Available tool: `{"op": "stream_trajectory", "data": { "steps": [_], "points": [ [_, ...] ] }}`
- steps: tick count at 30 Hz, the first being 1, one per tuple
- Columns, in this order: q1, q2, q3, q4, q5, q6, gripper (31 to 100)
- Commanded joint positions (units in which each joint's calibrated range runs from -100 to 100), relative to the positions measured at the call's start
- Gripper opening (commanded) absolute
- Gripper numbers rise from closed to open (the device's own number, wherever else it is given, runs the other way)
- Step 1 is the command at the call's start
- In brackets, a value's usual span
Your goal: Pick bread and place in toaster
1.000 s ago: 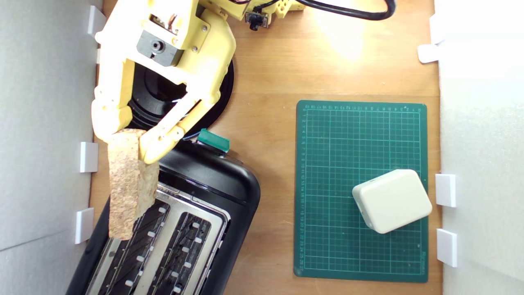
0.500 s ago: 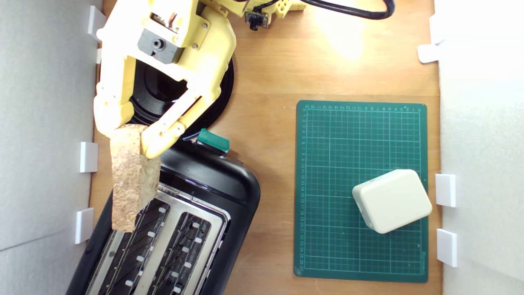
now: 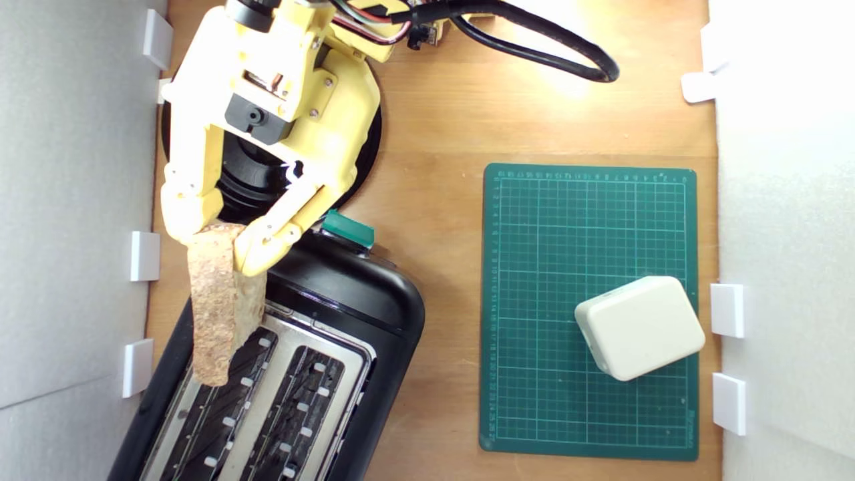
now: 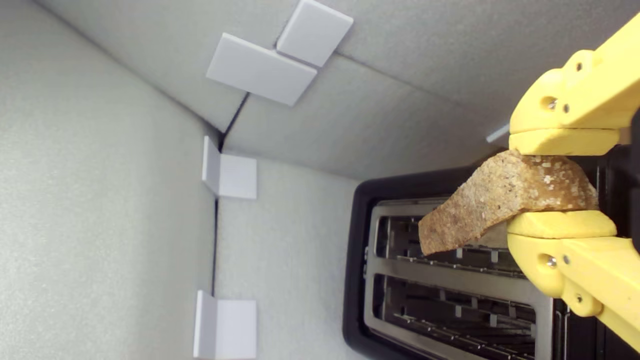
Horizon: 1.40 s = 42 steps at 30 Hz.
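coarse wedge-shaped bread [image 3: 215, 314] pinched by yellow plastic fingers [image 3: 264, 244], ribbed toaster [image 3: 347, 314] slots

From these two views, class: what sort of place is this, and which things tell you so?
Probably a robot test bench staged as a kitchen: white foam walls, a green cutting mat, and a toaster under a yellow claw.

1. The only print I can find is on the green cutting mat [image 3: 588, 310]: small pale numerals run along its top edge and down its edge on the exterior view's left, beside the grid lines. They are too small for me to read.
2. I see no readable text on the toaster [image 3: 347, 294] or the cream box [image 3: 640, 327].
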Motion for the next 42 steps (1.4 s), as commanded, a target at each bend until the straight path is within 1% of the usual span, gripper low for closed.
{"op": "stream_trajectory", "data": {
  "steps": [1,12,21,24,29,34,42],
  "points": [
    [0.65,1.25,-5.85,0.69,-0.17,0.03,55.6],
    [1.38,7.57,-11.12,0.69,-0.34,0.19,55.5],
    [1.54,11.23,-12.12,0.69,-0.51,0.19,55.5],
    [2.67,11.81,-12.12,0.5,-0.6,0.19,55.5],
    [3.07,13.97,-12.12,0.6,-0.69,0.19,55.5],
    [3.07,15.56,-12.21,0.5,-0.69,0.19,55.5],
    [1.78,19.96,-12.21,0.05,-0.77,-0.23,55.5]
  ]
}}
